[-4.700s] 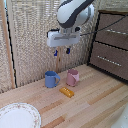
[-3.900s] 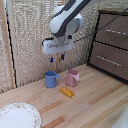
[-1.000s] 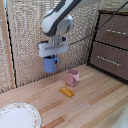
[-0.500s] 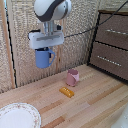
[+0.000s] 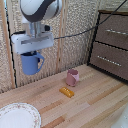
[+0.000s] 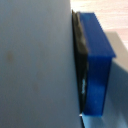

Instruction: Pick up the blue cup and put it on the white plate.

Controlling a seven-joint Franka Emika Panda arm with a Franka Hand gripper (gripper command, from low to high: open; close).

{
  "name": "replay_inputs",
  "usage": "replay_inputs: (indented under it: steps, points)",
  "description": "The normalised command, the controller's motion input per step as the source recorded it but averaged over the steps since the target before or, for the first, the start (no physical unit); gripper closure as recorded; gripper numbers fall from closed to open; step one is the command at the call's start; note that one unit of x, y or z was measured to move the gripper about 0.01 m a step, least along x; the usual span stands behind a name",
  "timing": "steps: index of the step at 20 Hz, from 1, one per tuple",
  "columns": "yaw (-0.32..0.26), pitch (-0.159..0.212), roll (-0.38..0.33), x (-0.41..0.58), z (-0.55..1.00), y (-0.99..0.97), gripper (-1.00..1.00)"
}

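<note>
Above wooden table (image 5: pixel 95 107), claw (image 5: pixel 31 51) clamps upright blue cup (image 5: pixel 30 63) (handle toward exterior view's right).

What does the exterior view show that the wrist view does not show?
Only the exterior view shows the white plate at its lower left, the pink mug, a small orange object and the dresser. Only the wrist view shows a close, blurred blue surface beside a grey one. Both show the blue cup, held in the air by the gripper.
</note>
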Motion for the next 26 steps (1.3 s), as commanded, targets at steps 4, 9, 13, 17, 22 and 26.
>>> replay_inputs:
  steps: [4,9,13,17,22,26]
  points:
    - [0.000,-0.069,-0.144,-0.079,-0.38,0.65,1.00]
    - [0.000,-0.061,-0.154,-0.009,-0.39,0.51,1.00]
    - [0.000,-0.027,-0.157,0.000,-0.43,0.31,1.00]
    - [0.000,-0.020,-0.182,-0.007,-0.47,0.40,1.00]
    - [0.000,-0.006,-0.155,0.002,-0.47,0.39,1.00]
    - [0.000,-0.007,-0.107,0.069,-0.40,0.38,1.00]
